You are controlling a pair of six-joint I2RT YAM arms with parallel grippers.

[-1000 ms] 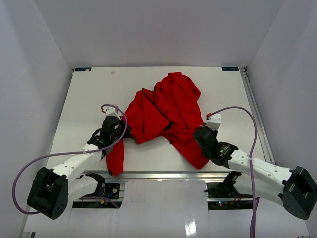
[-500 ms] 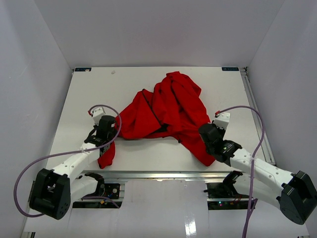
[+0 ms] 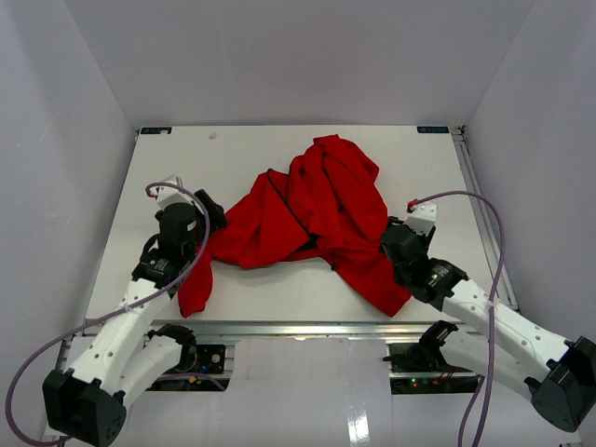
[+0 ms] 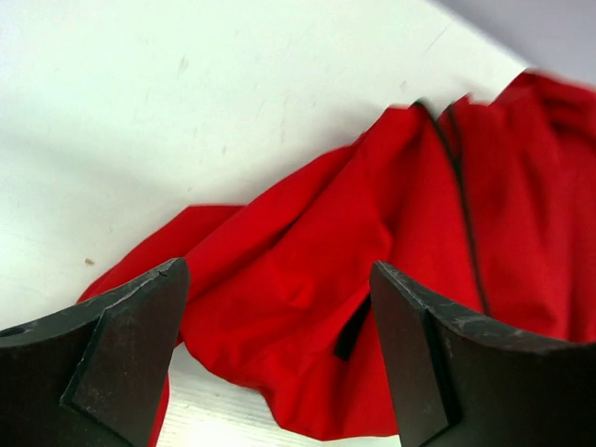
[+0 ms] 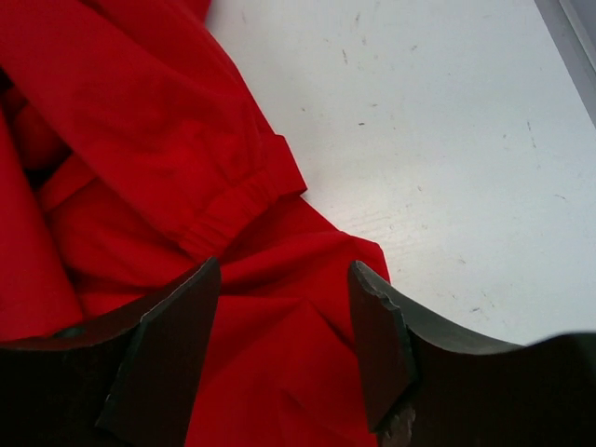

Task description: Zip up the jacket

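Over the near-left fold of the jacket (image 3: 317, 209), left gripper (image 4: 277, 279) is hovering wide open, holding nothing; right gripper (image 5: 284, 279) is gaping empty over its near-right hem. Jacket is lying crumpled on the table (image 3: 279, 149). Risk: zipper (image 4: 463, 205) is twisting through folds, so grabs may be catching loose cloth.

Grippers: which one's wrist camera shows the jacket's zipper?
The left gripper: its view shows the dark zipper on the jacket; the right gripper's view shows none clearly.

Robot lab cell; plain walls (image 3: 298, 56) (three sides) enclose a white table (image 3: 251, 154).
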